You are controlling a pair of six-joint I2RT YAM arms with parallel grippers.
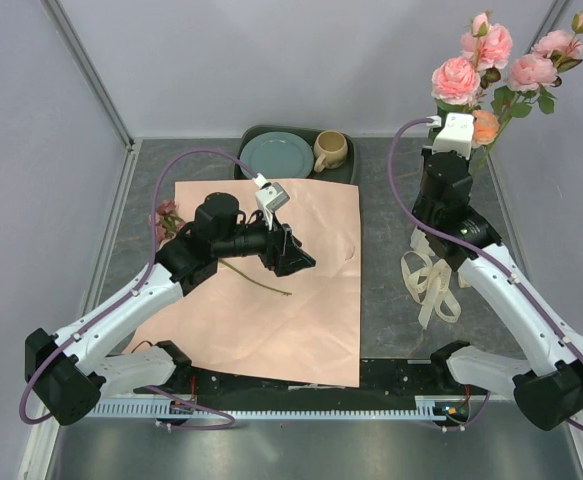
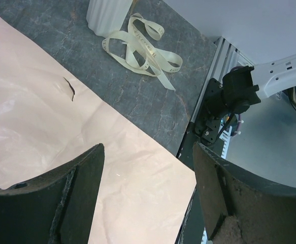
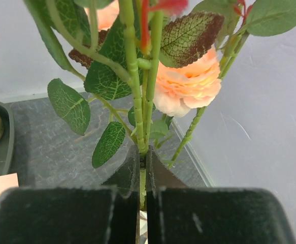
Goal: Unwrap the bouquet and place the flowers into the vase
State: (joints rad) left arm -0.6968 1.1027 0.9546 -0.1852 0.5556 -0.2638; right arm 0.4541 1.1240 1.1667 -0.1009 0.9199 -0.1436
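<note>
Wrapping: salmon-pink paper sheet [image 1: 301, 320] lies opened flat on the table. The loose cream ribbon [image 1: 431, 285] is on the bare table to its right.
Right gripper [image 3: 142, 161]: fingers pressed together on the green stems of a bunch of artificial roses [image 1: 491, 65], pink and peach with green leaves. It holds the bunch upright at the far right corner.
Vase: cream-white ribbed ceramic vase [image 2: 107, 15] stands just beside the ribbon. Only its base shows in the left wrist view. From above the right arm covers it, so I cannot tell whether the held stems reach its rim.
Left gripper [image 1: 293, 256]: fingers [image 2: 76, 193] spread wide with nothing between them, hanging over the middle of the paper.
Leftover: single rose stem [image 1: 261, 282] lies flat on the paper. A dusky bloom [image 1: 167, 214] at the paper's far-left edge looks to be its head.
Key relation: the stem's long axis runs from far left to near right. Its bare end lies just near and left of the left fingers, and part of it passes under that arm. The left arm is much nearer to it than the right.
Judgement: unwrapping looks done. The next pick calls for the open fingers to straddle the stem across its axis.
</note>
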